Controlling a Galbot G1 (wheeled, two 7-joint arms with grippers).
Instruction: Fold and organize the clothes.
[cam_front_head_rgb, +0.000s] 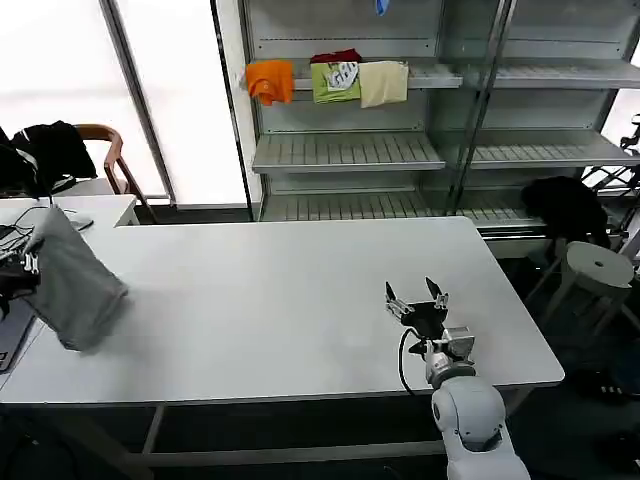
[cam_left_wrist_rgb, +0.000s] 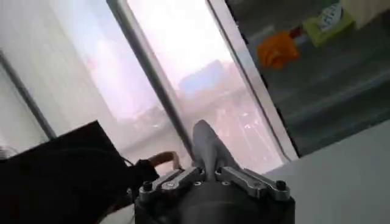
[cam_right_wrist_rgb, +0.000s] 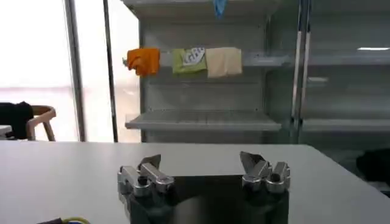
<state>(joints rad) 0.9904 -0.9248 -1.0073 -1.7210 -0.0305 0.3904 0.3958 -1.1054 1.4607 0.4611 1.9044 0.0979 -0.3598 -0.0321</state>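
Observation:
A light grey shirt (cam_front_head_rgb: 72, 283) hangs at the table's far left edge, its lower end resting on the white table (cam_front_head_rgb: 280, 300). My left gripper (cam_front_head_rgb: 25, 262) is shut on its upper part. In the left wrist view a fold of the grey shirt (cam_left_wrist_rgb: 207, 146) rises from between the shut jaws of my left gripper (cam_left_wrist_rgb: 208, 173). My right gripper (cam_front_head_rgb: 417, 293) sits low over the table's front right part, open and holding nothing. In its wrist view the right gripper (cam_right_wrist_rgb: 201, 163) has its fingers wide apart over bare table.
Behind the table stands a metal shelf rack (cam_front_head_rgb: 350, 150) with orange (cam_front_head_rgb: 270, 80), green (cam_front_head_rgb: 336, 80) and cream (cam_front_head_rgb: 383, 83) garments on an upper shelf. A wooden chair with black clothing (cam_front_head_rgb: 55, 150) is at the back left. A white stool (cam_front_head_rgb: 598, 268) stands at the right.

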